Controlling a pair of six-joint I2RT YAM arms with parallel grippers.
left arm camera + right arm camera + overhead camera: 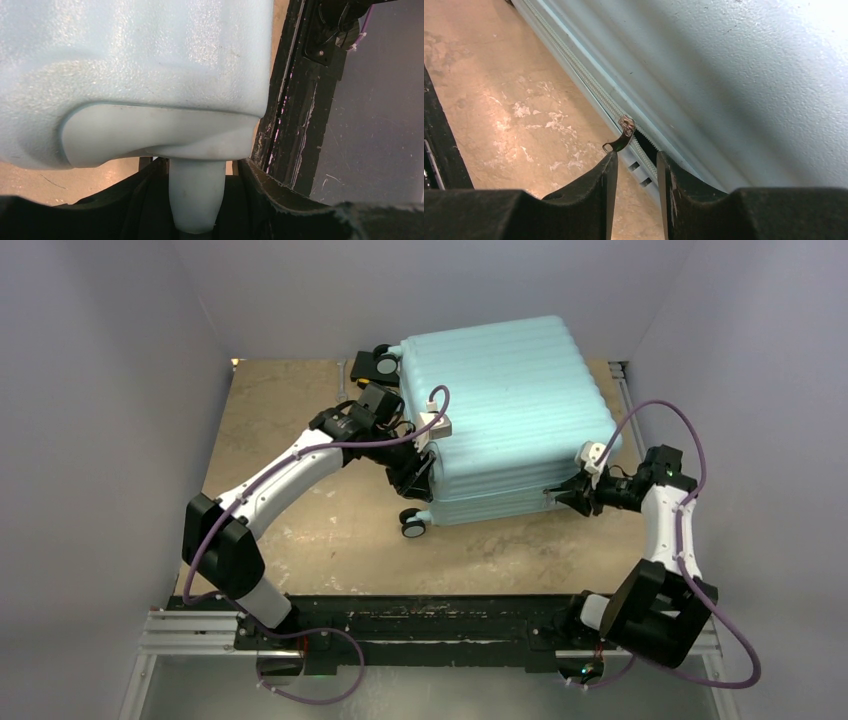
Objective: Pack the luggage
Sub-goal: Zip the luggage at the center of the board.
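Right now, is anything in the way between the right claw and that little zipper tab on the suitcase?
Nothing visible. The right gripper is open, its fingers just short of the zipper pull hanging from the luggage seam, with only air between them.

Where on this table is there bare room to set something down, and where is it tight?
Free: the table at far left, between the wall and the left arm; and the near strip between the luggage and the base rail. Crowded: beside the luggage at the left gripper and the right gripper.
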